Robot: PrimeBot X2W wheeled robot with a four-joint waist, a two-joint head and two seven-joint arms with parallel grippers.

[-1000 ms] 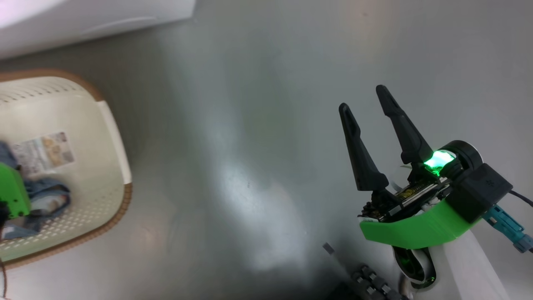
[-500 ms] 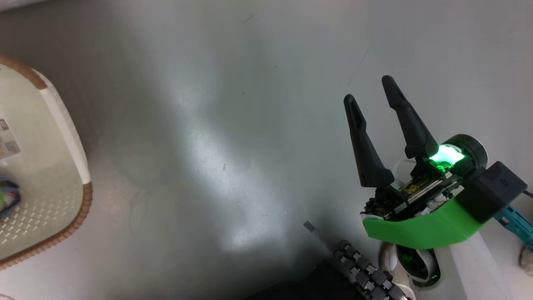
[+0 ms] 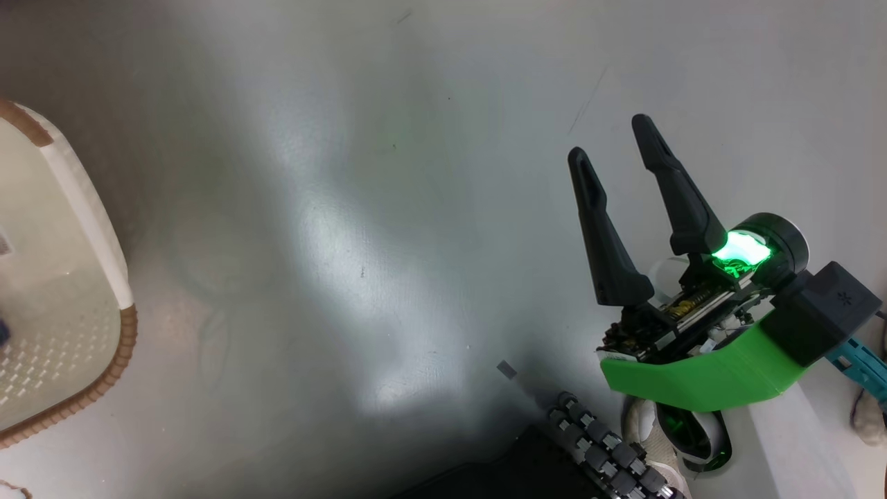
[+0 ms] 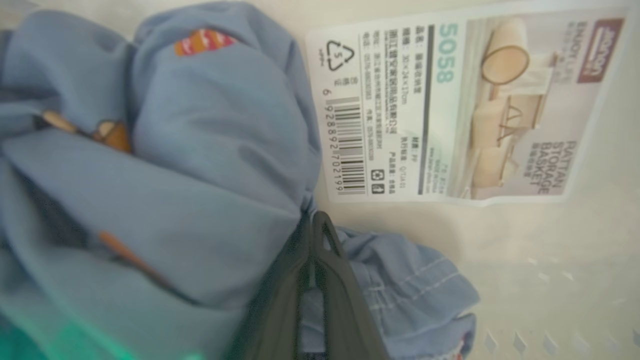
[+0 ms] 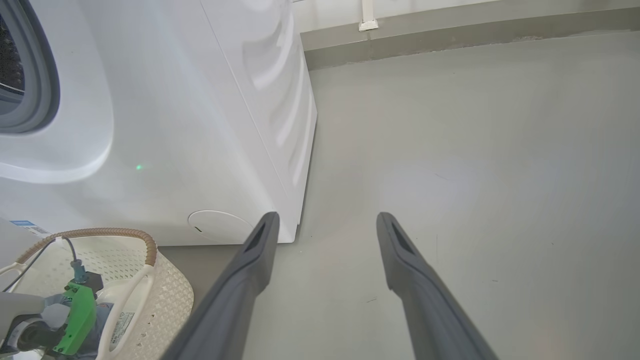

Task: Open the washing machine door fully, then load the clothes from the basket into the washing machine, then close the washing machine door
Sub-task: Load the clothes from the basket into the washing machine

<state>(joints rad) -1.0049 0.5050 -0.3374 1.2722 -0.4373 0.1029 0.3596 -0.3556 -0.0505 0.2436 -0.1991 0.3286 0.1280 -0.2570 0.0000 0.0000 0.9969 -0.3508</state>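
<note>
My left gripper [image 4: 317,225] reaches down into the basket [image 4: 550,240], shut on a fold of the light-blue clothes [image 4: 200,150] with orange-brown prints. A label sticker [image 4: 450,105] lies on the basket's bottom beside them. In the head view the basket [image 3: 90,229] shows at the left edge. My right gripper [image 3: 608,138] hangs open and empty over the floor. In the right wrist view the right gripper [image 5: 327,217] points at the washing machine's [image 5: 200,100] lower corner. Its grey gasket [image 5: 45,85] shows at the far left, and the basket [image 5: 150,250] stands in front. The washing machine door is partly in view.
Grey floor [image 3: 346,208] spreads between the basket and my right arm. The washer's round low cover [image 5: 215,227] sits near its bottom corner. A skirting strip [image 5: 450,35] runs along the far wall. My base's black cable chain [image 3: 596,443] lies at the lower right.
The head camera has swung right, so the basket has slid to the picture's left edge and my left wrist has left it. My left gripper has closed. My right gripper holds its pose.
</note>
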